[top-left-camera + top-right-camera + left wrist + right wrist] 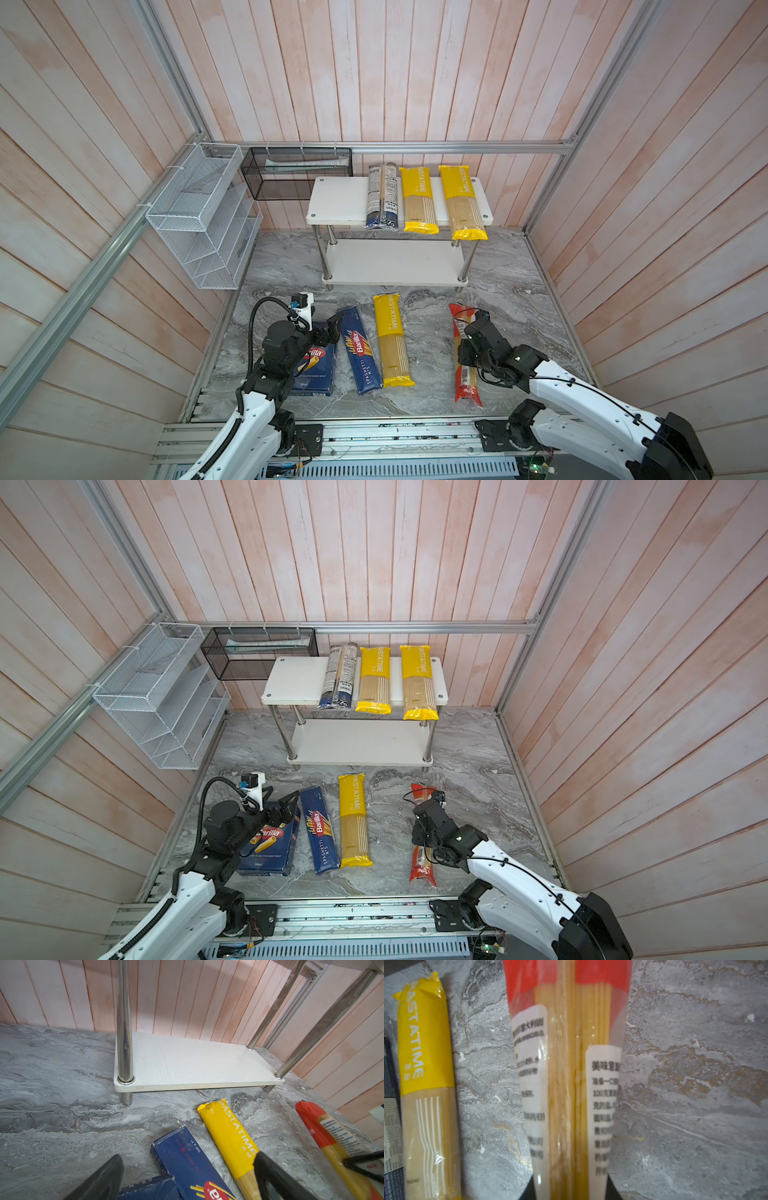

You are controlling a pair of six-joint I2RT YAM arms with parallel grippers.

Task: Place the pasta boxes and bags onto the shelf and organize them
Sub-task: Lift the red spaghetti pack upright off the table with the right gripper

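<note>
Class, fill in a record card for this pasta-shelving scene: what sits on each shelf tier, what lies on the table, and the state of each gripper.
Top tier: blue-ended bag and two yellow bags, side by side
Lower tier: bare
Table: Rigatoni box, Spaghetti box, third yellow bag, red-ended bag
Left gripper: open, over the boxes, holding nothing
Right gripper: shut on the red-ended bag
</note>
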